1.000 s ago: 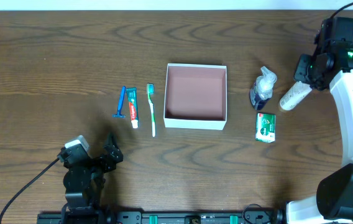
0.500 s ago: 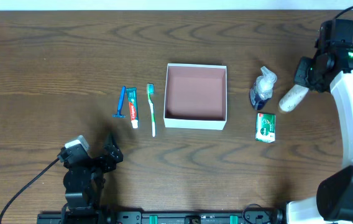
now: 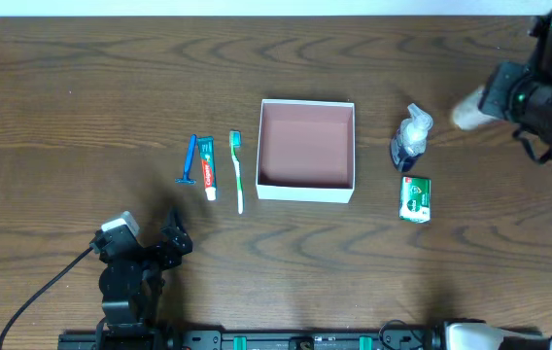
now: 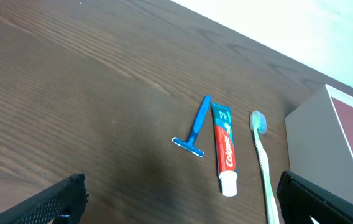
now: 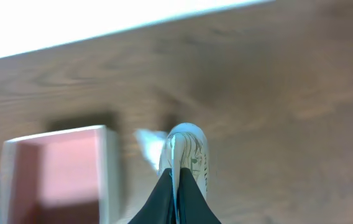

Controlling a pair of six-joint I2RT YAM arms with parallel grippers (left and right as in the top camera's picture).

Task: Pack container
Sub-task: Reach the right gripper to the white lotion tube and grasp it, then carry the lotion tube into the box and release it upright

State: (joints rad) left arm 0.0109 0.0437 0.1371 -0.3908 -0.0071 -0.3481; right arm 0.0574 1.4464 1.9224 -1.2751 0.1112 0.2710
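- Table [image 3: 82, 87]: dark wood, visible grain, matt.
- Container [image 3: 306, 192]: thin white cardboard, matt; dull pinkish-brown inside.
- Razor [image 4: 197, 127]: blue plastic, smooth.
- Toothpaste tube [image 4: 224, 149]: glossy printed plastic.
- White bottle [image 5: 189, 155]: smooth, slightly glossy plastic.

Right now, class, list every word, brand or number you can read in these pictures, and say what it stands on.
"Colgate": on the toothpaste tube, white letters on red.
Green box: print too small to read.
White bottle in the right gripper: dark marks, blurred, unreadable.
Pump bottle: label too small to read.
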